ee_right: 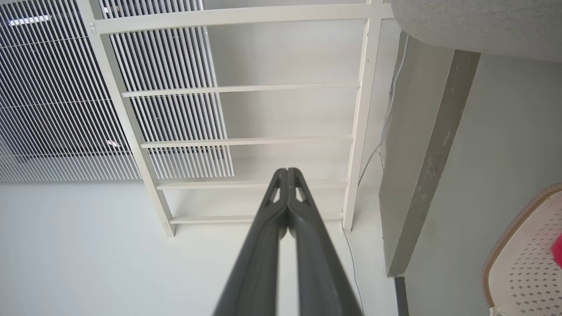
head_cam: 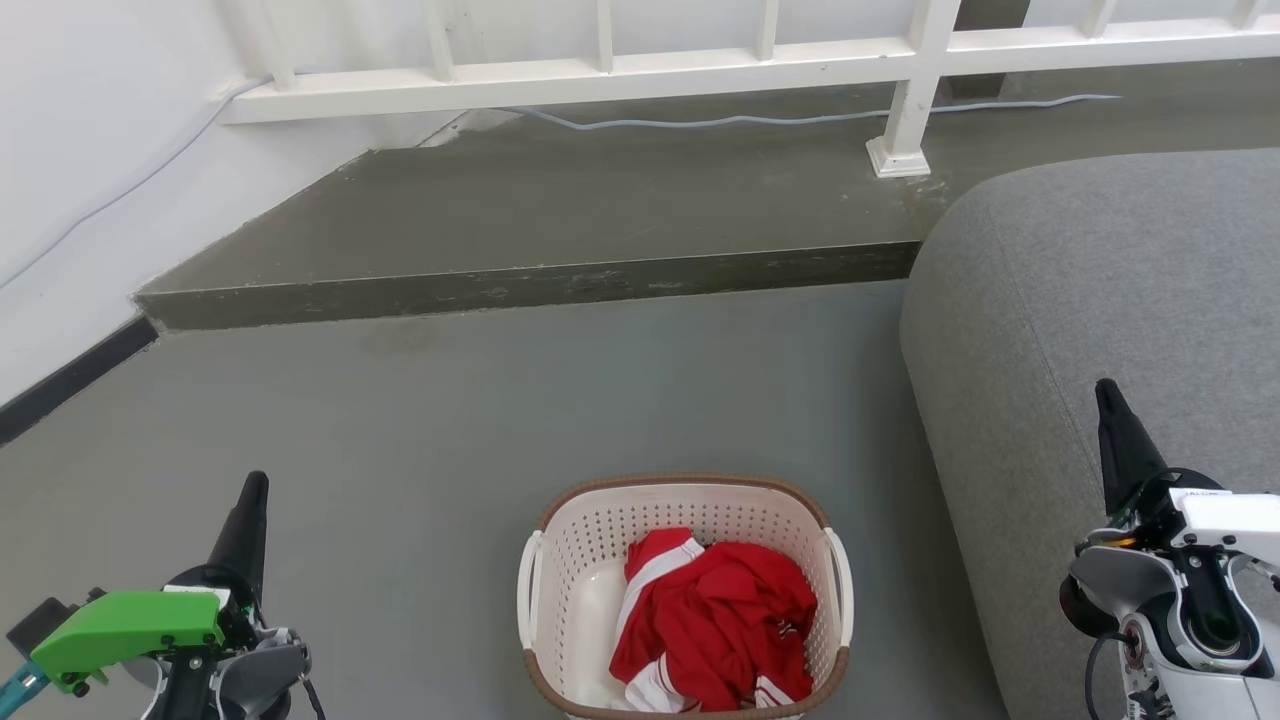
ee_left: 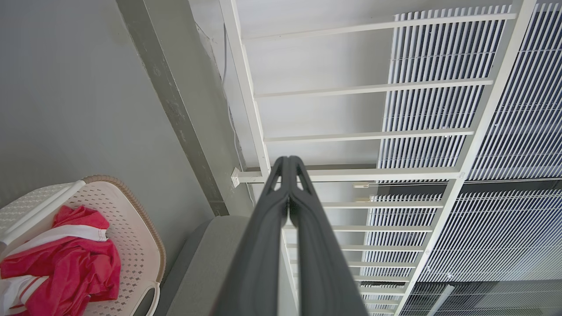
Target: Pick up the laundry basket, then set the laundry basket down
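Note:
The laundry basket, cream perforated plastic with a brown woven rim and white side handles, stands on the grey floor at the bottom centre of the head view. A red and white garment lies inside it. My left gripper is shut and empty, well to the basket's left. My right gripper is shut and empty too, off to the basket's right in front of the sofa. The basket fills the lower left of the left wrist view, and its rim shows at the right wrist view's lower right. Fingertips meet in both wrist views.
A grey sofa bulges in on the right, close to the basket. A raised concrete step crosses the floor ahead, with a white railing and a cable behind it. A white wall closes the left side.

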Tool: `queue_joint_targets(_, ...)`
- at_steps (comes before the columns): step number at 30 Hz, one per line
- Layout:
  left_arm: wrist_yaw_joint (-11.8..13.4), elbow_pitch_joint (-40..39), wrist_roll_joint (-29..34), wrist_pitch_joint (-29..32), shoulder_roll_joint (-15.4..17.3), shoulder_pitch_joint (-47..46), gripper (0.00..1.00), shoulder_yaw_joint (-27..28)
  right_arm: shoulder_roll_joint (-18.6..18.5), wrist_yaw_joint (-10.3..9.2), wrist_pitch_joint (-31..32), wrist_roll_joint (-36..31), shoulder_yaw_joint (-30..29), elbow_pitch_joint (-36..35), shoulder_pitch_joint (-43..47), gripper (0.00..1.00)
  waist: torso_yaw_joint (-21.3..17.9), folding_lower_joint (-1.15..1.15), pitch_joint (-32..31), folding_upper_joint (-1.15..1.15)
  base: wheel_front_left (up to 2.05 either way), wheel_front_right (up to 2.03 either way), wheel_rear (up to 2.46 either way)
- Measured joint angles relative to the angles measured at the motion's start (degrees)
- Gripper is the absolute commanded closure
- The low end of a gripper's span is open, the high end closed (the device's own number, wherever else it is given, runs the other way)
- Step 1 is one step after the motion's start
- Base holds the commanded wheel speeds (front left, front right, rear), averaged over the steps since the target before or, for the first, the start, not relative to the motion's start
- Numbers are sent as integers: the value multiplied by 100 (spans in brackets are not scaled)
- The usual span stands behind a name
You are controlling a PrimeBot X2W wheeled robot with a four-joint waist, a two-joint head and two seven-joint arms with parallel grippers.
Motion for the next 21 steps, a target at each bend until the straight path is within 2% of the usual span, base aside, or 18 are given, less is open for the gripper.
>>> queue_joint_targets(21, -1, -1, -1, 0, -1, 0, 100, 0, 2, 18, 41, 0, -4, -8, 1, 100, 0, 0, 0, 0, 0, 0, 0)
